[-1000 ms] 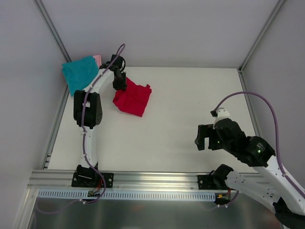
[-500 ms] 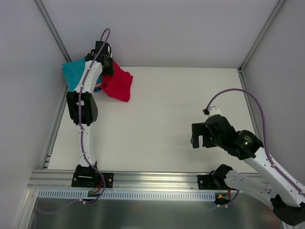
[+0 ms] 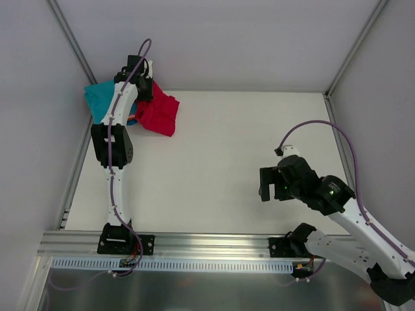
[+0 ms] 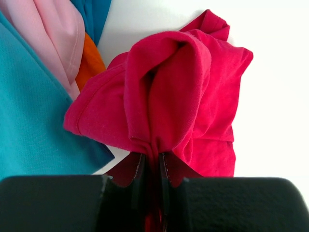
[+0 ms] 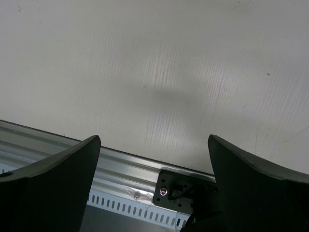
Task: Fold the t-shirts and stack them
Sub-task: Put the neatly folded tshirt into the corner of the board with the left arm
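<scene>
Here, close to me, my right gripper (image 3: 266,188) hangs over the bare white surface (image 3: 214,168) with its fingers spread wide. Far back at the left corner, my left gripper (image 4: 150,166) pinches the red t-shirt (image 4: 188,106), bunched beside the teal t-shirt (image 4: 26,121), the pink one (image 4: 48,34) and the orange one (image 4: 91,63).

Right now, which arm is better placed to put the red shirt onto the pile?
Left. The left gripper is shut on the red shirt beside the teal shirt; the right gripper is open, holds nothing and hangs far away.
</scene>
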Action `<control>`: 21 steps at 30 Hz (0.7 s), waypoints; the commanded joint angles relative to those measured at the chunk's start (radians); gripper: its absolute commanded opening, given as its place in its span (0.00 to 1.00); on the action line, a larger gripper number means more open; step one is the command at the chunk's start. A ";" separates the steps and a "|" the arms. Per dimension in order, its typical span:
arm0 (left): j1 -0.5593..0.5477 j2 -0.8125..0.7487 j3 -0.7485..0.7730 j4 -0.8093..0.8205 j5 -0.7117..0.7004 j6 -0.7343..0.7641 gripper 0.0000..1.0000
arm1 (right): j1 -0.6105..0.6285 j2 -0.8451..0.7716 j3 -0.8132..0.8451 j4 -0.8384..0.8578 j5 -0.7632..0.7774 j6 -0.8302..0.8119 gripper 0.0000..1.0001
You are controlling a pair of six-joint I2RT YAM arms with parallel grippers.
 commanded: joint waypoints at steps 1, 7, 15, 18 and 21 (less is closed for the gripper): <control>0.012 -0.026 0.060 0.050 0.047 0.054 0.00 | -0.007 0.013 0.001 -0.020 -0.012 0.008 0.99; 0.013 -0.111 -0.035 0.165 0.021 0.081 0.00 | -0.011 0.054 -0.014 -0.011 -0.026 0.009 0.99; 0.042 -0.174 -0.045 0.232 0.029 0.085 0.00 | -0.016 0.076 -0.031 -0.005 -0.035 0.011 1.00; 0.073 -0.193 -0.033 0.239 0.023 0.094 0.00 | -0.019 0.073 -0.033 -0.017 -0.033 0.011 1.00; 0.090 -0.207 -0.025 0.248 0.027 0.095 0.00 | -0.024 0.076 -0.036 -0.025 -0.035 0.009 1.00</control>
